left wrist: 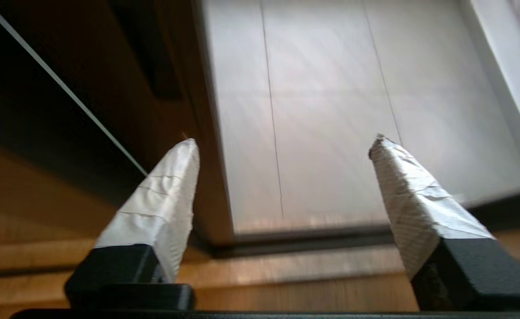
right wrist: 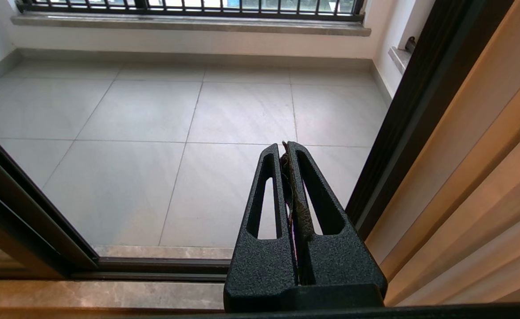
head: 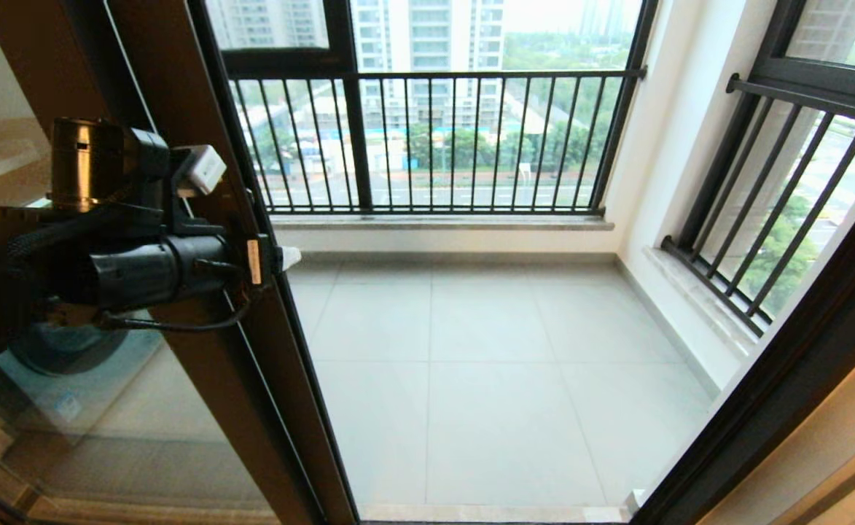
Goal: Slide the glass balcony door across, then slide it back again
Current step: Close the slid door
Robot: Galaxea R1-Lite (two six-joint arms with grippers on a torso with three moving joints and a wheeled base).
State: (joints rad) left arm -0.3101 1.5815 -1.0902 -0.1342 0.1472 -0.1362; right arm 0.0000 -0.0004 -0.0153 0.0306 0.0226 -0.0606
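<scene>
The glass balcony door [head: 270,408], clear glass in a dark brown frame, stands slid over to the left, so the doorway is open. My left gripper [head: 270,259] is at mid height against the door's right-hand stile, one white-taped fingertip [head: 290,257] poking past its edge. In the left wrist view the left gripper [left wrist: 285,141] is open; one finger [left wrist: 162,199] lies over the brown stile [left wrist: 171,88] near the dark handle slot [left wrist: 149,53], the other over the tiles. Nothing is gripped. My right gripper [right wrist: 286,144] is shut and empty, low by the right jamb, outside the head view.
Grey balcony tiles [head: 500,379] lie beyond the floor track [right wrist: 153,266]. Black-barred railings [head: 434,138] close the far side and the right window [head: 770,219]. The dark jamb [head: 784,379] and wood panelling [right wrist: 472,177] bound the doorway on the right. A washing machine [head: 63,350] shows through the glass.
</scene>
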